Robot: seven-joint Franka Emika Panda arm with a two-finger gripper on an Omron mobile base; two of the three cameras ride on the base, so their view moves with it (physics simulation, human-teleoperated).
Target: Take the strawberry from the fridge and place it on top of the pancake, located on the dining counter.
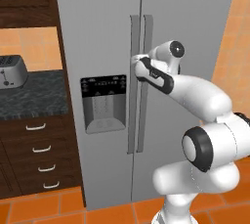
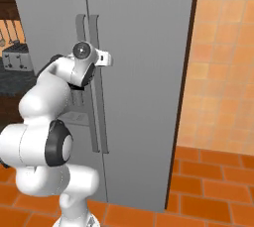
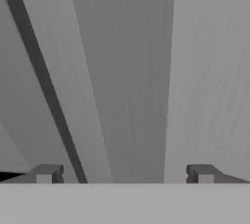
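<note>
White arm bends forward, its gripper (image 3: 124,174) spread wide against the closed fridge (image 1: 107,32) door handle (image 3: 134,81).

Gripper (image 3: 124,176) against the fridge (image 1: 107,32) handles; toaster (image 1: 10,70) left.

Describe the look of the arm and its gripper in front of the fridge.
The arm is built of glossy white, rounded segments joined by dark grey to black joint rings, with a round dark cap at the wrist. No cables show. The gripper ends in two small, blocky dark grey fingertips with paler pads.
</note>
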